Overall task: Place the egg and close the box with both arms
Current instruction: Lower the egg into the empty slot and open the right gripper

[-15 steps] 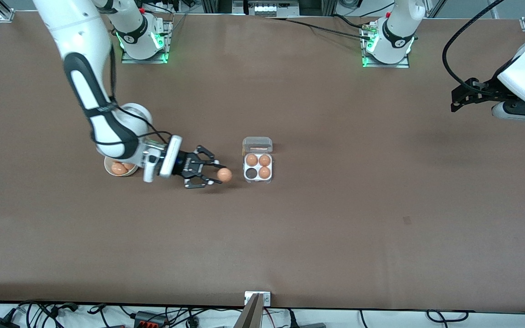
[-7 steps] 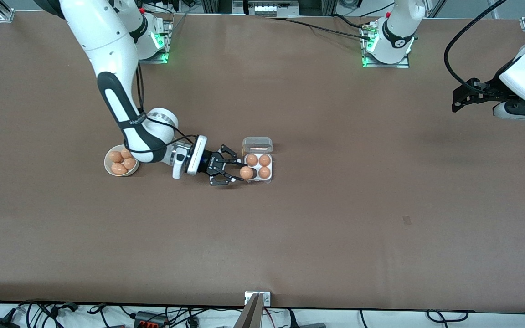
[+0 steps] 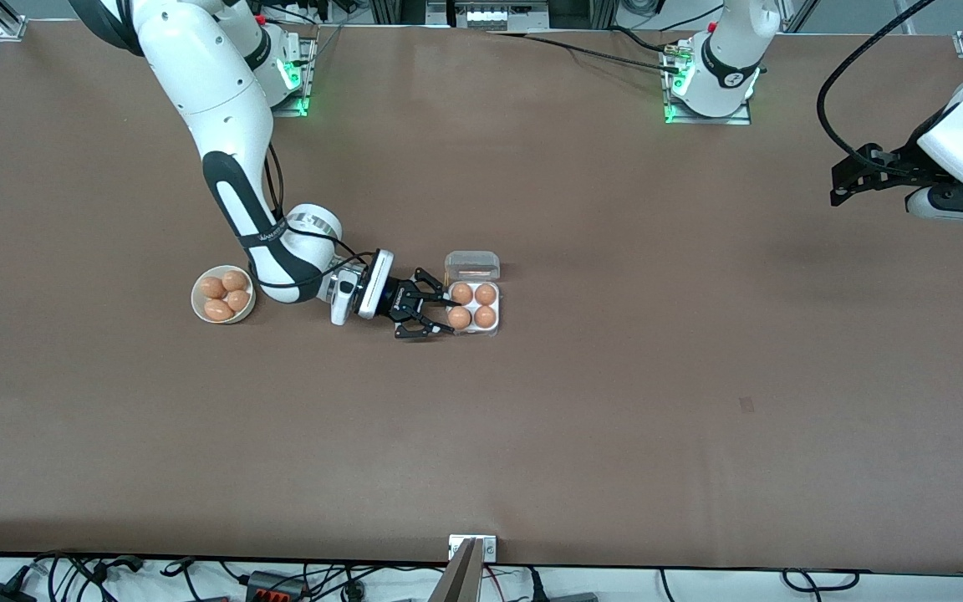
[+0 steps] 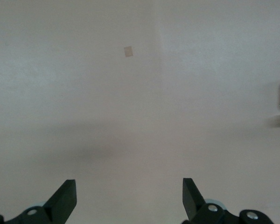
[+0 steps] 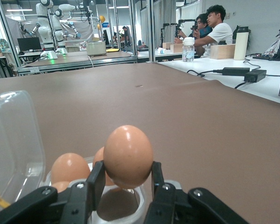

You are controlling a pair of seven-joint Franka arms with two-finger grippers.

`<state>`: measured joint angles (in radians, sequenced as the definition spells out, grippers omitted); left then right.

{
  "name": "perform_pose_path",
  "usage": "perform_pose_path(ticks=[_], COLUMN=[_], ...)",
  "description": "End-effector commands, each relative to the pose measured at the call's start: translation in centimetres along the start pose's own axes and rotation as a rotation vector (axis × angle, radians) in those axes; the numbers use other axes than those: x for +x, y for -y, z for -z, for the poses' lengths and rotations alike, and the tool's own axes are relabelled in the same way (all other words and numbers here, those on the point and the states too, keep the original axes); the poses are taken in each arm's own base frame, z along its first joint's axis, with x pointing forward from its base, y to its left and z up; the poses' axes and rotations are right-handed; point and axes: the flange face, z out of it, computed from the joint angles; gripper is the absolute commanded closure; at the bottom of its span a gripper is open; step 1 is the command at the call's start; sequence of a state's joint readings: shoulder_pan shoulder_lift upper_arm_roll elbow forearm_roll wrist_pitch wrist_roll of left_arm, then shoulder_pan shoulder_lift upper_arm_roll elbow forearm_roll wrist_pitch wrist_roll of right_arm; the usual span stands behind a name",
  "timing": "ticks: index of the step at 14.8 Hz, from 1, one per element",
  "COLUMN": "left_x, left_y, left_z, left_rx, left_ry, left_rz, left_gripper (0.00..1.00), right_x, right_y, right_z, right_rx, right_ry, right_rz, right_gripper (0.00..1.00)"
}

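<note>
Egg (image 5: 128,156) in right pincer (image 5: 125,179) over box (image 3: 474,307)

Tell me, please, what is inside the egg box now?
Three eggs sit in the box; its clear lid stands open. The right gripper, shut on a fourth egg, holds it at the last cell. That cell's bottom is mostly hidden.
</note>
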<state>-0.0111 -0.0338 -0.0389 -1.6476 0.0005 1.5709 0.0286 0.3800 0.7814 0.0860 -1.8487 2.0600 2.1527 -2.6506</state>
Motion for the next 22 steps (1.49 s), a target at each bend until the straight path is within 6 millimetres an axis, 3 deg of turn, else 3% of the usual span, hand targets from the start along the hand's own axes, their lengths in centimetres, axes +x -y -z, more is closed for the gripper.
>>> perform_pose_path(ticks=[1,11,14,15,17,22], left_x=[-0.3,-0.3,-0.3,-0.4,-0.4,-0.4], left_y=[0.3,0.3,0.1,0.2,0.2,0.2], left_z=[0.8,0.7,0.7,0.7,0.7,0.7], left_rx=[0.001,0.0,0.001,0.001,0.001,-0.002], left_ry=[0.0,0.006,0.006,0.008,0.008,0.008], left_rz=[-0.015,-0.015,-0.018,-0.016,-0.016,-0.004], left_gripper=[0.0,0.0,0.0,0.0,0.0,0.0], right_x=[-0.6,-1.3,-1.6,-1.6,-1.7,-0.7], right_y=[0.1,1.1,1.2,1.2,1.2,0.8], right_z=[-0.7,-1.1,-0.9,-0.9,-0.9,-0.7], right_rx=[-0.025,-0.008,-0.009,-0.01,-0.01,-0.02], right_ry=[0.015,0.025,0.029,0.028,0.03,0.018], right_rz=[0.041,0.077,0.072,0.069,0.056,0.071], right_gripper=[0.7,0.67,0.49,0.28,0.0,0.0])
